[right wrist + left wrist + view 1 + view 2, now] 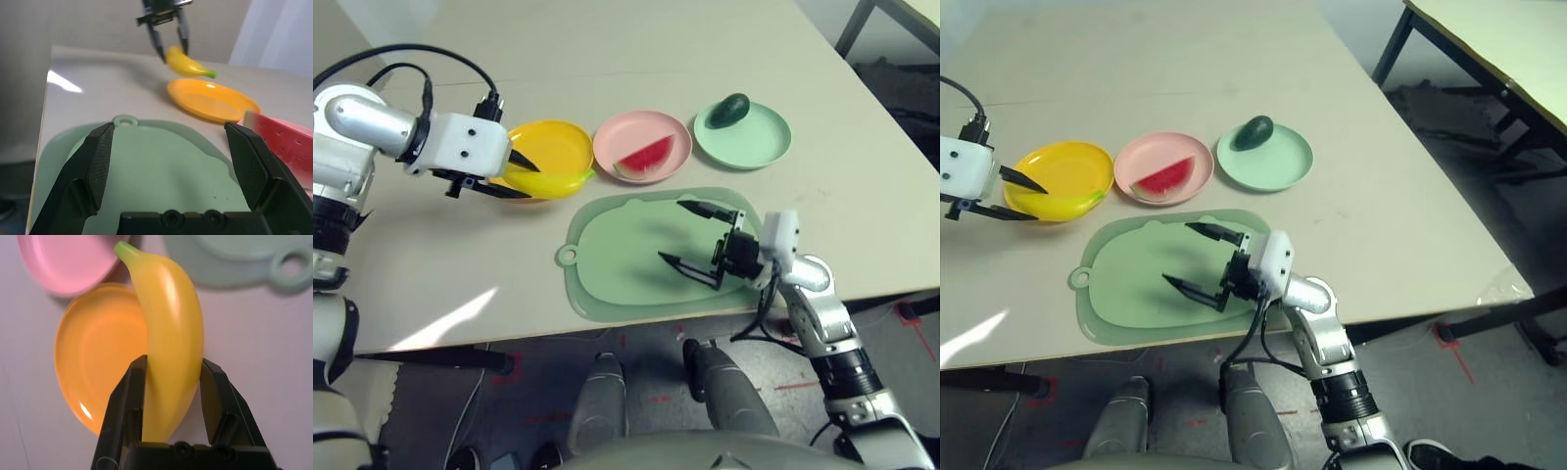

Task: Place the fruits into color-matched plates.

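My left claw grips the banana above the yellow plate, mid-left of frame; my right claw gapes wide over the mat. I read no writing anywhere.

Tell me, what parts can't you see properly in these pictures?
- Watermelon: right wrist view, cut off by the picture edge and the right gripper's finger.
- Banana's lower end: left wrist view, tucked between the left gripper's fingers.
- Yellow plate's near rim: left eye view, behind the banana.
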Robot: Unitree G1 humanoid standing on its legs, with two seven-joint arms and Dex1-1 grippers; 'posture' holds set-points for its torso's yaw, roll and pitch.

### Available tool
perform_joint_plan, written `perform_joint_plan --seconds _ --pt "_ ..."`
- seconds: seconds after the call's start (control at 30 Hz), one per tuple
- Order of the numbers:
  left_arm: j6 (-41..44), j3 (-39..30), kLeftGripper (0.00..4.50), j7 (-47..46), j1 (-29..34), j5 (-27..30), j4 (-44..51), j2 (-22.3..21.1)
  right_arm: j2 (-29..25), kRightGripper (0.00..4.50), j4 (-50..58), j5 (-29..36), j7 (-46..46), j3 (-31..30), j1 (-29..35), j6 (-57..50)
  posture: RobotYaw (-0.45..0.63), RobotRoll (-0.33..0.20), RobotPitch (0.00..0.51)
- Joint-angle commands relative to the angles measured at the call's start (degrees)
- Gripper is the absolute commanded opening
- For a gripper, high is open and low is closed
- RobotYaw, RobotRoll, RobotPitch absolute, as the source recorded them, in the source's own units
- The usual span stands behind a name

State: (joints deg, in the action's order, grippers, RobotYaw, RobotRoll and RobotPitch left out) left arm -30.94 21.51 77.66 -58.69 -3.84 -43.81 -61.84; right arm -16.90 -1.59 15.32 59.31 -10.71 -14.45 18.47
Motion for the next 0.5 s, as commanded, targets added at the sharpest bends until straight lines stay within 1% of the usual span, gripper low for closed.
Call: perform_joint_plan --seconds 0.03,0.27,0.5 --pt "-2.8 -0.1 1.66 -7.4 -3.4 -7.5 -8.1 2.9 -0.2 4.50 -0.9 -2.1 -2.7 0.0 0.6 1.1 -0.06 0.000 0.220" --pt "-6.1 1.2 1.66 -17.8 -7.1 -16.4 -18.8 8.4 1.1 4.50 4.7 -4.0 -10.7 -1.0 5.5 -3.4 -0.10 0.000 0.224" --pt "-7.9 1.2 1.66 -22.4 -6.9 -20.1 -23.8 11.2 0.3 4.50 8.1 -4.6 -13.3 -1.7 8.4 -5.7 -0.12 0.000 0.234"
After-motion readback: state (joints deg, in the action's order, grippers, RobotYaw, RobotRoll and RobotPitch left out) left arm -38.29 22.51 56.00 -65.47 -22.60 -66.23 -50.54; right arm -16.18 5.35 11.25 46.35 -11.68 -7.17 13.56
